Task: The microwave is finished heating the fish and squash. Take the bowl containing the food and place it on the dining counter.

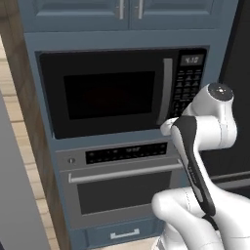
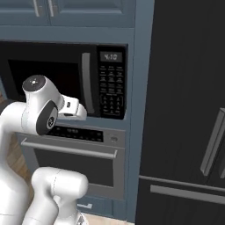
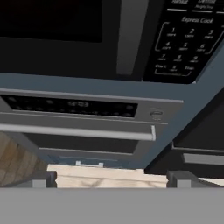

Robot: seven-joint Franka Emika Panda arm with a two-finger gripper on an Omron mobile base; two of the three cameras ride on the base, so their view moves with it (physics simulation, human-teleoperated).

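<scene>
Facing the shut microwave, just below its handle, tool spread wide, empty.

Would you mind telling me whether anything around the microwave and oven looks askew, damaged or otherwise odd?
Nothing stands out. The microwave door is shut and flush, its handle straight, and the oven below is closed and level.

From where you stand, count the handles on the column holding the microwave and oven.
5: the microwave handle, the oven bar handle, the drawer pull below, and two upper cabinet handles.
</scene>
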